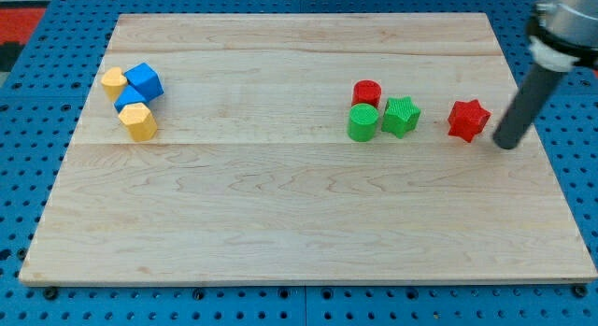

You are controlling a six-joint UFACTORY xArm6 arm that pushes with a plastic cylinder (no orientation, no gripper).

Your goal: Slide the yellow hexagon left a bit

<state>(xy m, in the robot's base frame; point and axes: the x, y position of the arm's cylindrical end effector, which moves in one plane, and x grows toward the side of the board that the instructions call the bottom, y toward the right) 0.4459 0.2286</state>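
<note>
The yellow hexagon (pixel 138 121) sits near the board's left edge, touching a blue block (pixel 130 98) above it. A blue cube (pixel 143 80) and a second yellow block (pixel 114 83) are just above, in the same cluster. My tip (pixel 505 144) is at the board's right side, far from the yellow hexagon. It stands just right of a red star (pixel 468 120), with a small gap between them.
A red cylinder (pixel 366 92), a green cylinder (pixel 363 122) and a green star (pixel 401 116) are grouped right of the board's middle. The wooden board (pixel 299 223) lies on a blue pegboard (pixel 579 177).
</note>
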